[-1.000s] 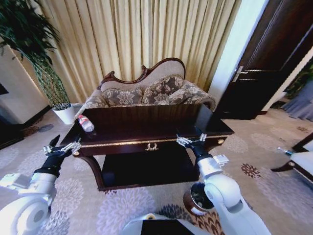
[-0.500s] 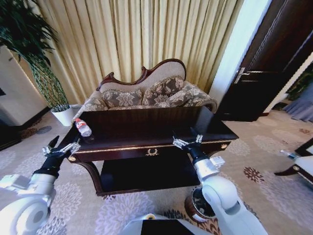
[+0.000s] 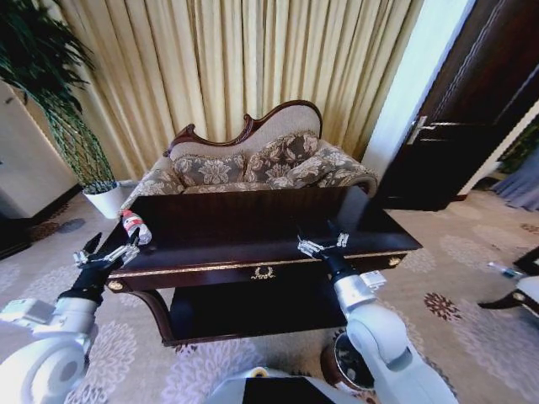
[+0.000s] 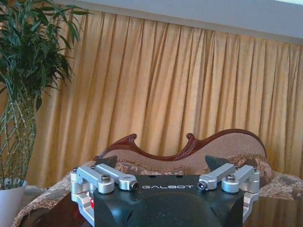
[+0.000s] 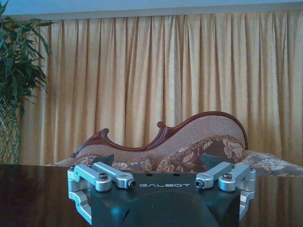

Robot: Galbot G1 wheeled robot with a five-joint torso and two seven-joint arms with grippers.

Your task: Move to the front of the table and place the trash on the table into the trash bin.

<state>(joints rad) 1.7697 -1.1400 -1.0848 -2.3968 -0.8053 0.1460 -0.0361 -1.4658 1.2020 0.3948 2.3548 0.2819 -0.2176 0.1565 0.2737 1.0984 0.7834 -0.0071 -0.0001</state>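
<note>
The table [image 3: 253, 220] stretches across the middle of the head view, glossy dark brown with gold trim and a lower shelf. A small clear bottle with a red label [image 3: 132, 225], the trash, lies on its left end. My left gripper [image 3: 108, 252] hovers open just short of that left corner, close below the bottle. Over the front edge, right of the middle, my right gripper [image 3: 324, 242] is open and holds nothing. Both wrist views look out over open grippers [image 4: 161, 163] [image 5: 157, 159]. The trash bin [image 3: 344, 369] stands on the carpet, partly hidden behind my right arm.
An ornate sofa [image 3: 253, 160] stands right behind the table, in front of gold curtains. A white plant pot [image 3: 108, 198] sits at the back left and a dark door [image 3: 472, 126] at the right. Patterned carpet lies around the table.
The whole head view has shifted: the table now looks larger and nearer, and the bin lies lower in the picture. Both arms keep the same pose with open grippers.
</note>
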